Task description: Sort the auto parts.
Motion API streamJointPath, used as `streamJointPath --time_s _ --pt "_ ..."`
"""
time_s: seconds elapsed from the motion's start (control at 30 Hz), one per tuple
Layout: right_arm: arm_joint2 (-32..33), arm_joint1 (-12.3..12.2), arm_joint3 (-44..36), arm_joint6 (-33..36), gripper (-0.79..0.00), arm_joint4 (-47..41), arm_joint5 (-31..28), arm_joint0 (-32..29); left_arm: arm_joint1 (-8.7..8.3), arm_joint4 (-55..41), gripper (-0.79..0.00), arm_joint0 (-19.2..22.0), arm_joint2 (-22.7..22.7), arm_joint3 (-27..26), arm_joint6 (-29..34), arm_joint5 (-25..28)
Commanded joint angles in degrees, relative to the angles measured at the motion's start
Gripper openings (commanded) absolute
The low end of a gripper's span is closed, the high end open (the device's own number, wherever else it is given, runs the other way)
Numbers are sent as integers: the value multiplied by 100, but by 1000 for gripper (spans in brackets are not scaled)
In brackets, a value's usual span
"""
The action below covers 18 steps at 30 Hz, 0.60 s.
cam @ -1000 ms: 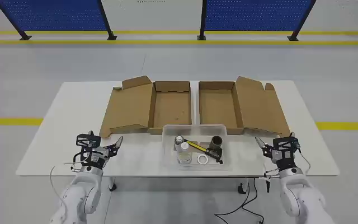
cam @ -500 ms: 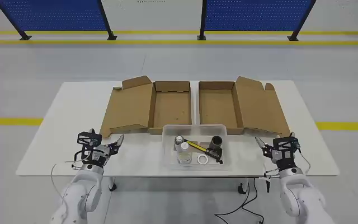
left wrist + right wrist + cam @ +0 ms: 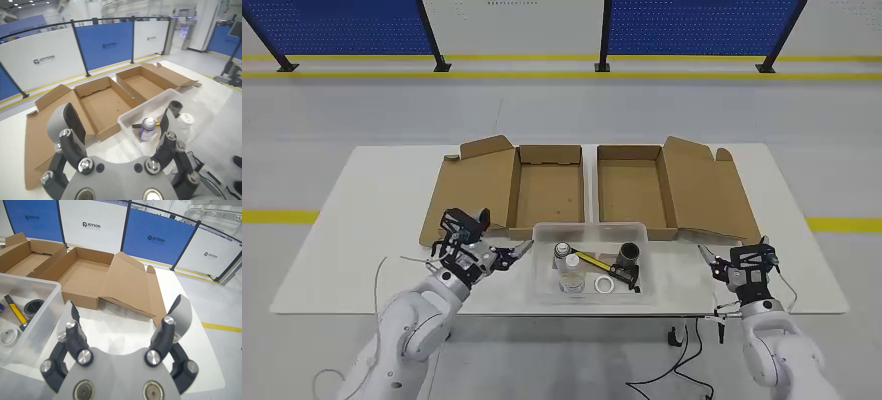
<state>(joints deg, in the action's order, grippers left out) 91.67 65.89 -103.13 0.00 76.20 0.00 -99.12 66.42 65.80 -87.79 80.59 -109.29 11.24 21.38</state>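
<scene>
A clear plastic bin (image 3: 542, 232) at the table's front middle holds a spray can (image 3: 562, 250), a white-capped bottle (image 3: 572, 270), a yellow-and-black measuring tool (image 3: 592, 260), a dark cylinder (image 3: 628, 253) and a white ring (image 3: 604, 285). My left gripper (image 3: 500, 245) hovers open just left of the bin, fingers towards it; in the left wrist view the gripper (image 3: 119, 121) is empty, with the spray can (image 3: 147, 128) just beyond it. My right gripper (image 3: 732, 250) stands open and empty right of the bin, near the front edge.
Two open empty cardboard boxes lie behind the bin, the left box (image 3: 547, 195) and the right box (image 3: 627, 190), each with its lid flap spread outward. Bare white table (image 3: 362, 220) lies to either side.
My left arm has swung right and forward from the front left corner to the bin's left side. The right arm has stayed put.
</scene>
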Motion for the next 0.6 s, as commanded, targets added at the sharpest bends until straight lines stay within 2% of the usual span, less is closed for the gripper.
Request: streamJointPath --time_s 0.0,0.2,0.57 --pt "0 0 0 0 0 0 0 0 13 -13 0 86 -243 21 135 133" --pt "0 0 0 0 0 0 0 0 53 202 0 210 -802 241 292 243" --pt "0 0 0 0 0 0 0 0 167 173 0 624 -1524 832 335 98"
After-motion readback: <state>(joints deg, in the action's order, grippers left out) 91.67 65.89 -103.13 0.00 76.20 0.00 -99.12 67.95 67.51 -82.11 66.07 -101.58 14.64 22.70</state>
